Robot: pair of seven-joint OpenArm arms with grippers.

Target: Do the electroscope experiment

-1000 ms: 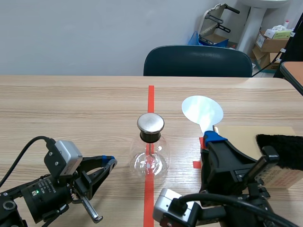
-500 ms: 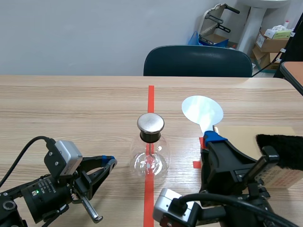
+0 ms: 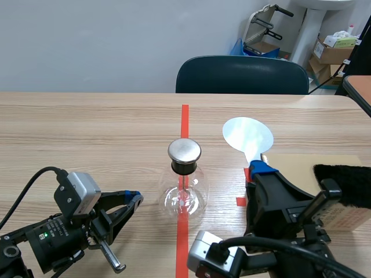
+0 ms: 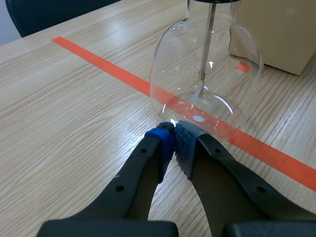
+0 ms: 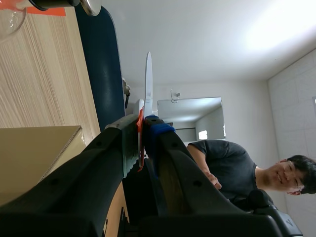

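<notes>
Nothing had shifted since the earlier frames; arms and flask [image 3: 184,194] stood as before. Disc [image 3: 248,134]: clamped by its thin handle between the right gripper [image 3: 259,169] fingers, handle running away from the robot, disc lying beside and beyond the flask's metal cap [image 3: 184,150], apart from it, so the right arm was judged nearer for the touch. Left gripper [image 4: 174,140]: fingers together on nothing, tips just beside the flask's base on the wooden tabletop [image 3: 87,133]; box [image 3: 307,165] with black fur [image 3: 345,185] lay by the right arm, chair [image 3: 242,75] beyond.
</notes>
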